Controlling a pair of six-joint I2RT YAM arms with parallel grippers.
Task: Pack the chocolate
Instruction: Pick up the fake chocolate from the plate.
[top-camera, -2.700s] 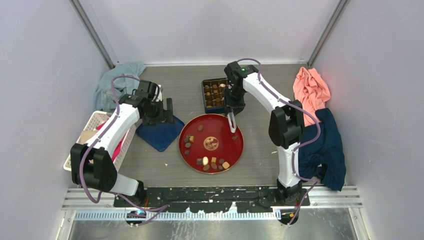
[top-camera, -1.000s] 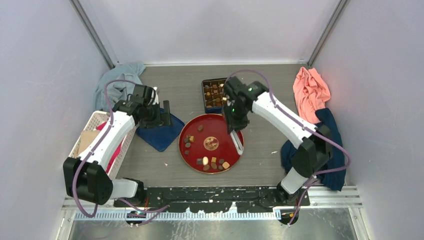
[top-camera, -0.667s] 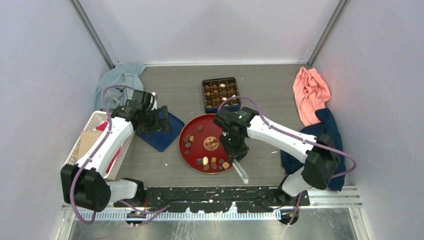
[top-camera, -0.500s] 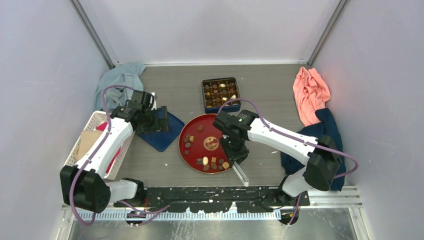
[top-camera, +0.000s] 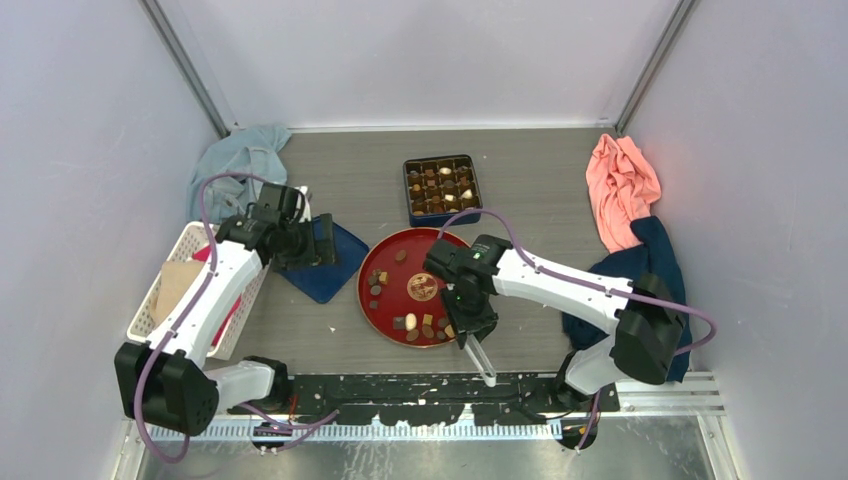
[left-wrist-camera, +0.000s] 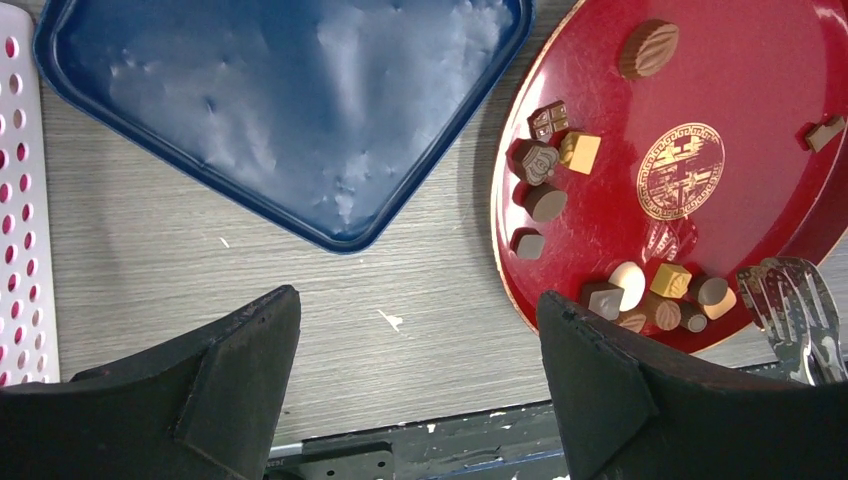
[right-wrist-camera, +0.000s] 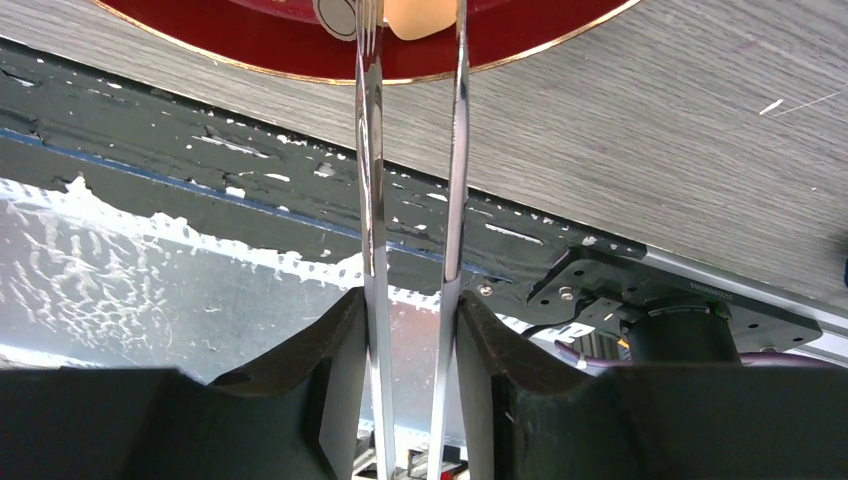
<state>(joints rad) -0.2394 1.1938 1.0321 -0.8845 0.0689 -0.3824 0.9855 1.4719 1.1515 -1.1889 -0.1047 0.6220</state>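
Tan chocolate (right-wrist-camera: 420, 15) between tongs (right-wrist-camera: 371, 180) of right end effector (right-wrist-camera: 408, 300)

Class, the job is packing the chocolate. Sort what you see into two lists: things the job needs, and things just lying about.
Job: chocolate pieces, red plate, compartment box, tongs, blue lid.
Lying about: white basket, grey-blue cloth, pink cloth, navy cloth.
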